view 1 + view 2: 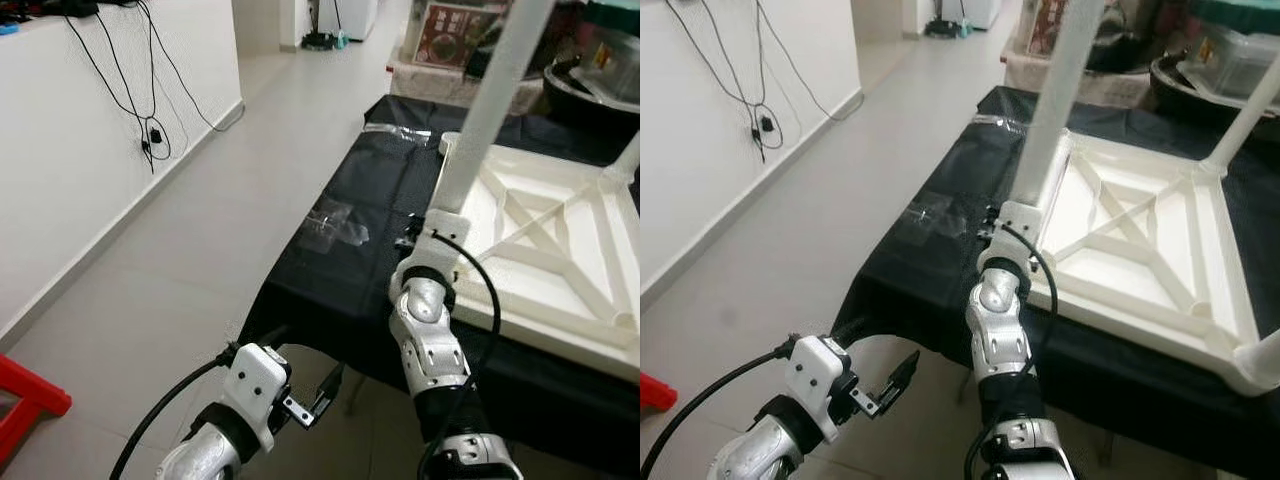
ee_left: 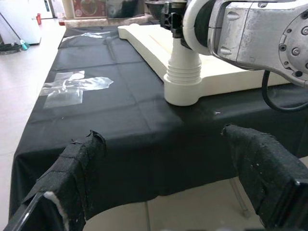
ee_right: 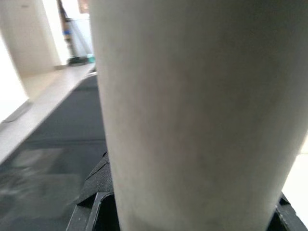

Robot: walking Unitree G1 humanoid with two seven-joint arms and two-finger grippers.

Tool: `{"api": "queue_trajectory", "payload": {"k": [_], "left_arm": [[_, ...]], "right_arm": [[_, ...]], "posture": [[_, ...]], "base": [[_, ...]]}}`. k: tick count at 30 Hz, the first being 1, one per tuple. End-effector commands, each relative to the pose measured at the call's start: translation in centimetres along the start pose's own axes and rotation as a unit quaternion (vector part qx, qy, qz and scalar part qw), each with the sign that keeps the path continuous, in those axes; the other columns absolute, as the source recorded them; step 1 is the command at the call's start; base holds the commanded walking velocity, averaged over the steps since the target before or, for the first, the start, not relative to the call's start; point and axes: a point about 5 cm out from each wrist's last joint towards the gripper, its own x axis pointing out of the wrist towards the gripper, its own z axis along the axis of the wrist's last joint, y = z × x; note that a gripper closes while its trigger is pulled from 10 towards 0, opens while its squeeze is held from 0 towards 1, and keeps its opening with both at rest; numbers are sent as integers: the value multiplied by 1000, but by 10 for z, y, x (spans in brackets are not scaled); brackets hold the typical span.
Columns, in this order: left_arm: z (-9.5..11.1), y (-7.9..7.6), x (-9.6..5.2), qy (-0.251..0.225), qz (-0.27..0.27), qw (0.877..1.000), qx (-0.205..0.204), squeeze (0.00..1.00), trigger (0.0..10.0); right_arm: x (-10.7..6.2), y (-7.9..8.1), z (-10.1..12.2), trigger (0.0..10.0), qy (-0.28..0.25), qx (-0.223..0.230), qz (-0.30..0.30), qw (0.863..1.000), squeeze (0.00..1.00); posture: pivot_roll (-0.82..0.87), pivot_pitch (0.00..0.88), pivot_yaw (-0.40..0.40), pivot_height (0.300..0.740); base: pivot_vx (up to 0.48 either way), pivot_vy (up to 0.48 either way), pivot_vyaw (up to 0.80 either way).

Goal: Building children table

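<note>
On black cloth [image 1: 340, 260]: upturned tabletop [image 1: 540, 240]; right tool [image 1: 1012, 222] clamps table leg [image 1: 490, 110]; left tool [image 2: 168, 178] agape, empty.

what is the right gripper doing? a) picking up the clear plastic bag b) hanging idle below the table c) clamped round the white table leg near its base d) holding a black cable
c: the right gripper grips the round white plastic table leg, standing in the upturned white tabletop.

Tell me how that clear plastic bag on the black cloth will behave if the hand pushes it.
The clear plastic bag looks thin and crumpled, so it is probably floppy and very light. On the smooth black cloth it would likely slide or bunch rather than roll. It lies flat, so tipping seems unlikely.
</note>
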Motion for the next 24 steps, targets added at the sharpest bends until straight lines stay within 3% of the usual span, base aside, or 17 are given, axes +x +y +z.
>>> {"api": "queue_trajectory", "payload": {"k": [1, 2, 3, 8, 12, 13, 16, 17, 18, 19, 20, 22, 23, 24], "left_arm": [[-4, -2, -1, 6, 0, 1000, -1, 0, 10000], [-4, -2, -2, 6, 0, 1000, -2, 0, 10000], [-4, -3, -2, 6, 0, 1000, -3, 0, 10000], [-5, -3, -2, 7, -2, 1000, -4, 0, 10000], [-5, -3, -2, 7, -2, 1000, -5, 0, 10000], [-5, -3, -2, 7, -2, 1000, -5, 0, 10000], [-5, -3, -2, 7, -2, 1000, -5, 0, 10000], [-5, -3, -2, 6, -3, 1000, -5, 0, 10000], [-5, -3, -1, 6, -4, 1000, -5, 0, 10000], [-5, -3, -1, 6, -4, 1000, -5, 0, 10000], [-5, -3, -1, 5, -5, 1000, -5, 0, 10000], [-5, -3, -1, 5, -5, 1000, -5, 0, 10000], [-5, -3, -1, 5, -5, 1000, -5, 0, 10000], [-5, -3, -1, 5, -5, 1000, -5, 0, 10000]], "right_arm": [[-19, 22, -18, 10000, 63, 26, 6, 998, 0], [-22, 25, -18, 10000, 66, 24, 22, 997, 0], [-21, 25, -16, 10000, 59, 27, 41, 997, 1000], [-12, 21, -7, 10000, 24, 31, 98, 994, 1000], [-11, 20, -6, 10000, 19, 31, 105, 994, 1000], [-10, 20, -5, 10000, 15, 38, 116, 992, 0], [-7, 20, -4, 10000, 10, 39, 138, 990, 0], [-1, 21, -5, 10000, 26, 53, 231, 971, 0], [5, 21, -4, 10000, 31, 53, 325, 944, 0], [5, 21, -4, 10000, 31, 53, 325, 944, 0], [8, 20, -5, 10000, 45, 53, 396, 916, 0], [8, 20, -5, 10000, 45, 53, 396, 916, 0], [10, 20, -5, 10000, 61, 52, 461, 884, 0], [10, 20, -5, 10000, 61, 52, 461, 884, 0]], "posture": [[102, 101, -60, 740], [102, 101, -60, 740], [102, 97, -64, 740], [94, 95, -60, 740], [94, 95, -60, 740], [94, 93, -59, 740], [94, 91, -58, 740], [93, 85, -58, 740], [92, 81, -58, 740], [92, 81, -58, 740], [92, 81, -58, 740], [92, 81, -58, 740], [94, 81, -57, 740], [94, 81, -57, 740]], "base": [[0, 0, 0], [0, 0, 0], [0, 0, 0], [0, 0, 0], [0, 0, 0], [0, 0, 0], [0, 0, 0], [0, 0, 0], [0, 0, 0], [0, 0, 0], [0, 0, 0], [0, 0, 0], [0, 0, 0], [0, 0, 0]]}}
